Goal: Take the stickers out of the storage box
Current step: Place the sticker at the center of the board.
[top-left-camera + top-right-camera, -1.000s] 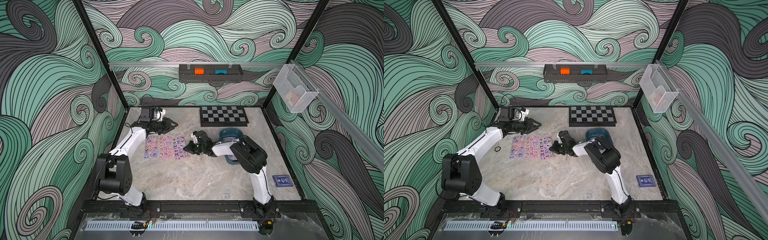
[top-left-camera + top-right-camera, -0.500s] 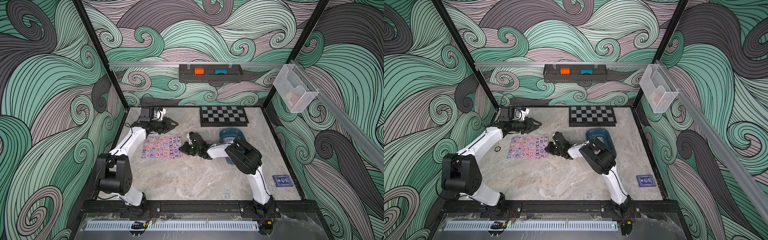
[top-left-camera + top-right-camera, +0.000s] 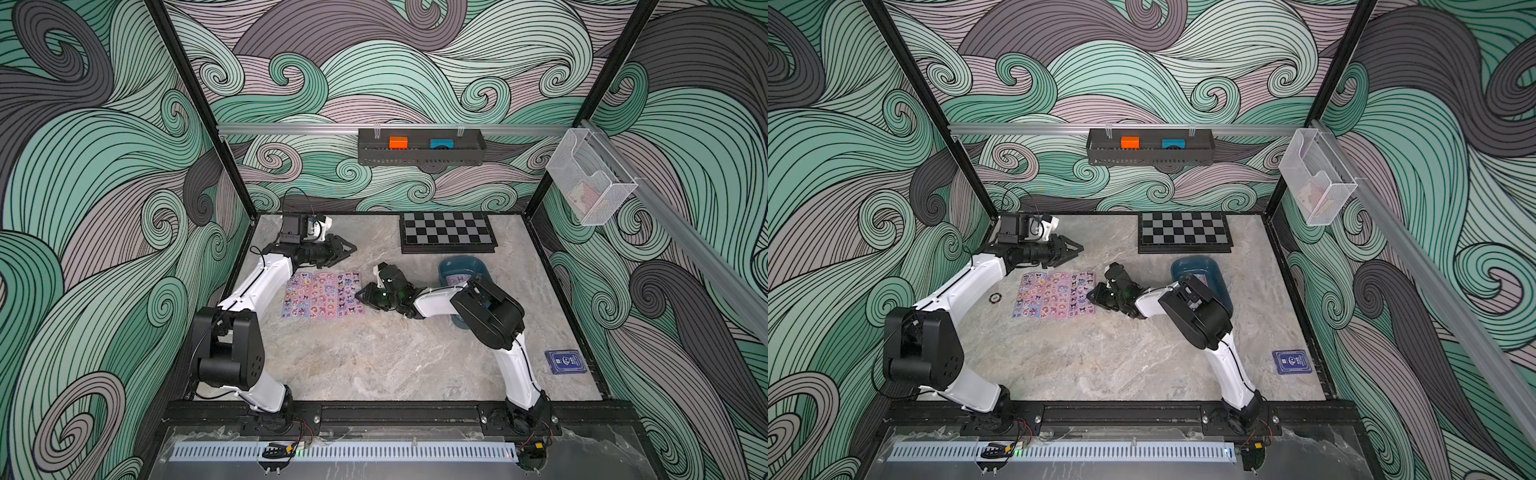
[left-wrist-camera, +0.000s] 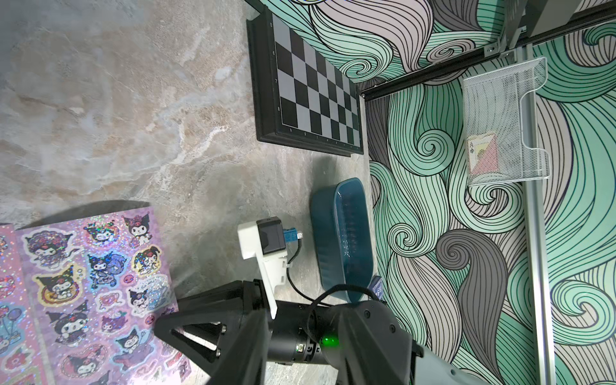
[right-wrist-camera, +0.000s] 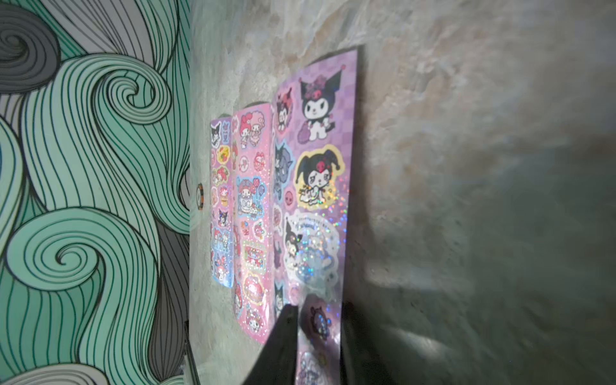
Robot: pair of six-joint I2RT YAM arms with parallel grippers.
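Observation:
Three stickers sheets (image 3: 322, 294) (image 3: 1054, 295), pink and purple, lie flat side by side on the table left of centre. My right gripper (image 3: 360, 296) (image 5: 318, 310) sits low at the right end of the purple sheet (image 5: 316, 173). Its fingers stand apart, astride that sheet's end, which lies on the table. The dark teal storage box (image 3: 451, 268) (image 4: 346, 240) stands behind the right arm, and a pale purple patch (image 3: 459, 279) shows inside it. My left gripper (image 3: 351, 250) hovers beyond the sheets, open and holding nothing.
A chessboard (image 3: 448, 232) lies against the back wall. A dark blue card pack (image 3: 566, 362) sits at the front right. A black wall tray (image 3: 419, 154) and a clear bin (image 3: 590, 183) hang above. A small round token (image 3: 994, 297) lies by the left arm.
My right gripper slid left with the purple sheet until it lay beside the other two, then its jaws parted. The left arm has not moved.

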